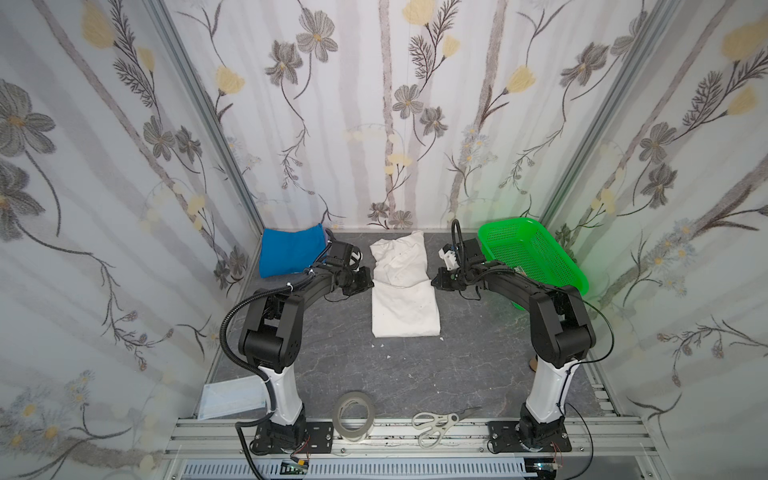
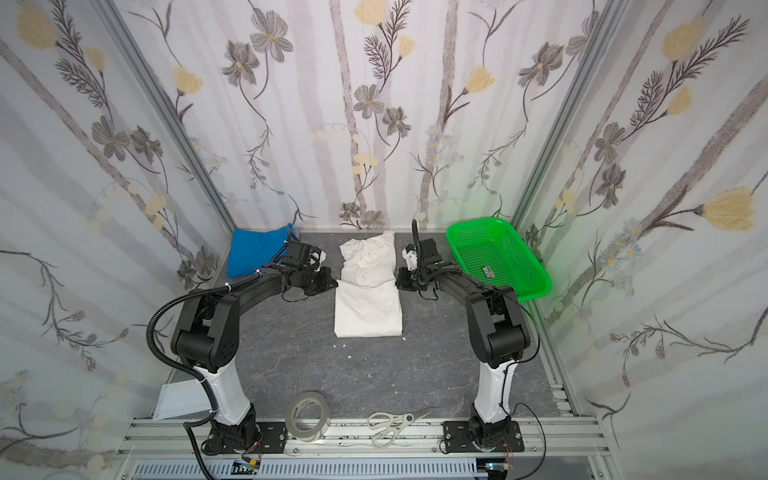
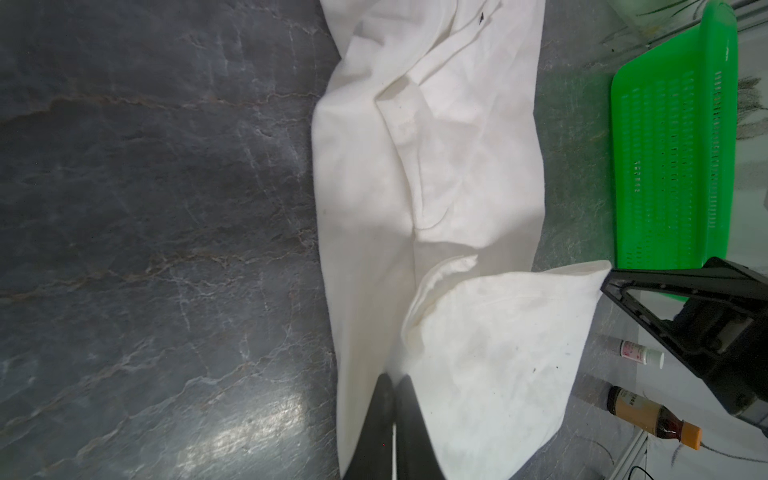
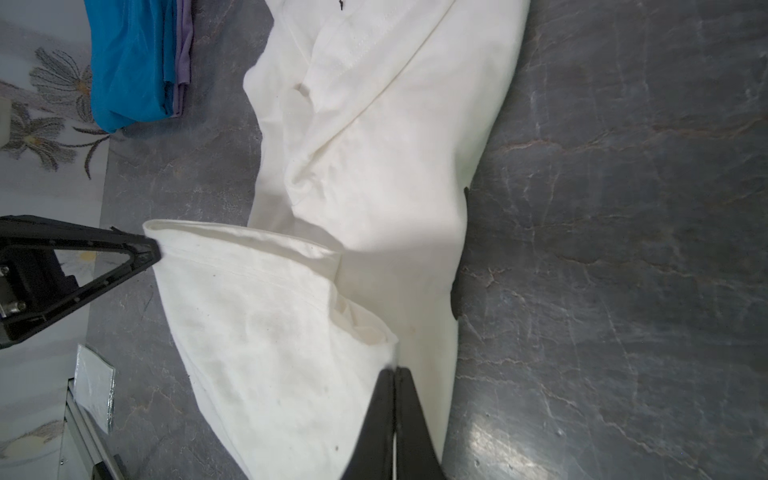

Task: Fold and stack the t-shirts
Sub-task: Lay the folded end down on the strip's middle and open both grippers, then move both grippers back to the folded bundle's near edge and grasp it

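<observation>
Top view: green basket (image 2: 532, 259), label (image 2: 490, 272) inside

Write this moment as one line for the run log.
left jaws: shut on white shirt hem corner | right jaws: shut on other hem corner | blue shirt: folded, back left
</observation>
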Motion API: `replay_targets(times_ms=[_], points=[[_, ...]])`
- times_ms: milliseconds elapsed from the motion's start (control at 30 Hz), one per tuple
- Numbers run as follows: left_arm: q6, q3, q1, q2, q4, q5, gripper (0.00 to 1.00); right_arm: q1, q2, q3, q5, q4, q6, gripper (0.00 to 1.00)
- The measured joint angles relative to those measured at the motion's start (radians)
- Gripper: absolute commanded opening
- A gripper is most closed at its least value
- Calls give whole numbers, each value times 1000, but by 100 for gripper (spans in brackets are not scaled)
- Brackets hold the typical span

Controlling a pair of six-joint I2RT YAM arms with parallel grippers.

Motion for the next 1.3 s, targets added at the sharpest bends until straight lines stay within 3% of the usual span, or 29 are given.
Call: replay_targets(times_ms=[267,300,333,367,500,533,767,967,1200,1300], points=[[-6,69,5,78,15,15,0,-26,84,76,8,-33,0,0],[-6,76,5,84,15,15,5,-27,87,82,10,-40,0,3],[-6,82,6,89,14,17,26,-27,89,89,11,-47,0,12],[-6,88,8,93,15,19,37,-27,92,96,11,-51,0,17],[-18,76,27,79,22,16,74,-29,82,93,23,-55,0,51],[-24,61,33,62,18,9,78,-31,66,73,30,-50,-4,56],[-39,-90,44,-100,22,0,84,-25,-127,-166,57,-22,-11,67],[-48,-276,-57,-234,22,43,87,36,-309,-410,63,33,-10,70],[-110,-500,-127,-312,94,48,73,105,-346,-562,45,117,19,61],[-133,-541,-142,-319,140,48,60,134,-353,-591,36,154,27,56]])
